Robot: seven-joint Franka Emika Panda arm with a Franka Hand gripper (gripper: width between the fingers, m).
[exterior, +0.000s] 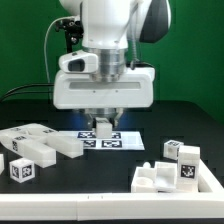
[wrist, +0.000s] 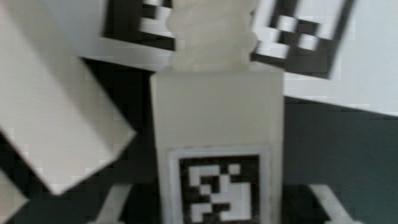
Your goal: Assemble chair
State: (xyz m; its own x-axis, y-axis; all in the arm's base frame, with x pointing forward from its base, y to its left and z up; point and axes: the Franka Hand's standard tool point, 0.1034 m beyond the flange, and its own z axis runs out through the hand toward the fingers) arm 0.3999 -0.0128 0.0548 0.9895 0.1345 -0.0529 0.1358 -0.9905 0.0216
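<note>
Table point(exterior: 70, 208): black top that carries all the parts, in front of a green backdrop.
Robot arm point(exterior: 105, 40): big white body reaching down over the middle of the table, above the marker board.
Marker board point(exterior: 126, 143): flat white sheet of tags lying under the pincer. The wrist view shows its tags behind the held part.
Stepped slab point(exterior: 158, 181): chair part at the exterior view's right, resting on the table, well apart from the arm.
Loose parts point(exterior: 47, 142): white chair bars and blocks clustered at the exterior view's left.
Tagged blocks point(exterior: 187, 164): two, at the far edge of the stepped slab. I cannot tell whether they are joined to it.
White bar point(wrist: 214, 110): chair piece with a tag on its top face, held over the marker board. I cannot tell whether it touches the board.
Small cube point(exterior: 22, 169): tagged, just in front of the loose parts.
Pincer point(exterior: 103, 124): pinching the white bar from both sides.
</note>
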